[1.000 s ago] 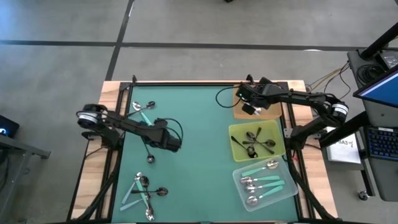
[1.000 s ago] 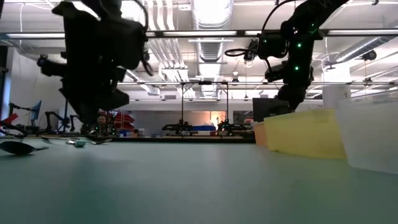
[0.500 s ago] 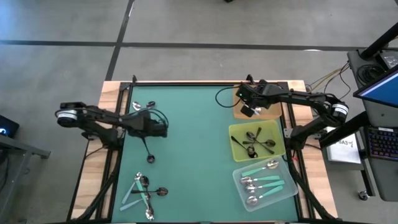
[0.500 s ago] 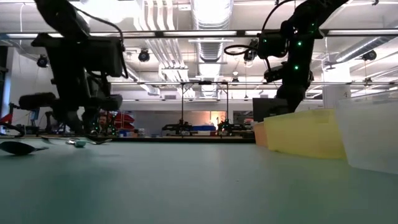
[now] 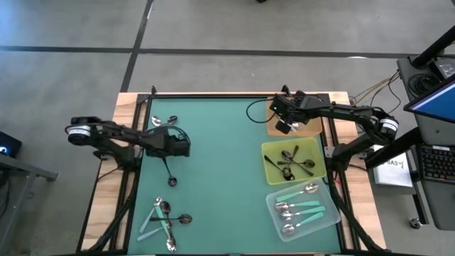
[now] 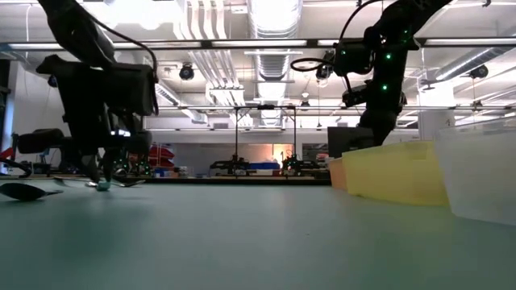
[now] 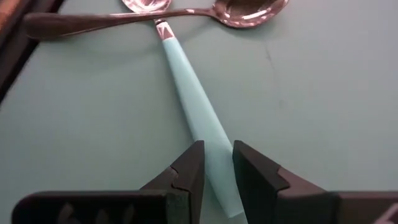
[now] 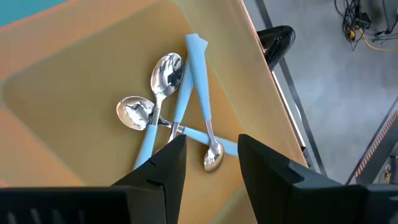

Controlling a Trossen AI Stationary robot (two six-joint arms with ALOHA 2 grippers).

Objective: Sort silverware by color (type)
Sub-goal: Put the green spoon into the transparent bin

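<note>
The left gripper [image 5: 169,133] sits low over the green table [image 5: 220,171] near its far-left corner. In the left wrist view its jaws stand narrow, one on each side of the handle of a teal-handled spoon [image 7: 193,118] that lies flat on the mat; whether the fingers [image 7: 186,171] actually press the handle cannot be told. The bowl end of this spoon lies under a dark spoon [image 7: 155,15] crossing it.

The right gripper [image 5: 283,122] hangs over the orange tray [image 5: 313,128] at the far-right corner. Its jaws stand partly apart and hold nothing. Below them, in the right wrist view, lie teal-handled tray spoons [image 8: 180,102] crossed over each other on the tray floor.

Remaining silverware:
- a lone dark spoon [image 5: 170,174] left of centre
- a mixed pile [image 5: 165,219] near the front-left corner
- dark spoons [image 5: 290,163] in the yellow tray [image 5: 320,146] at the right edge
- teal-handled spoons [image 5: 298,208] in the clear tray [image 5: 274,195] at the front-right corner
</note>
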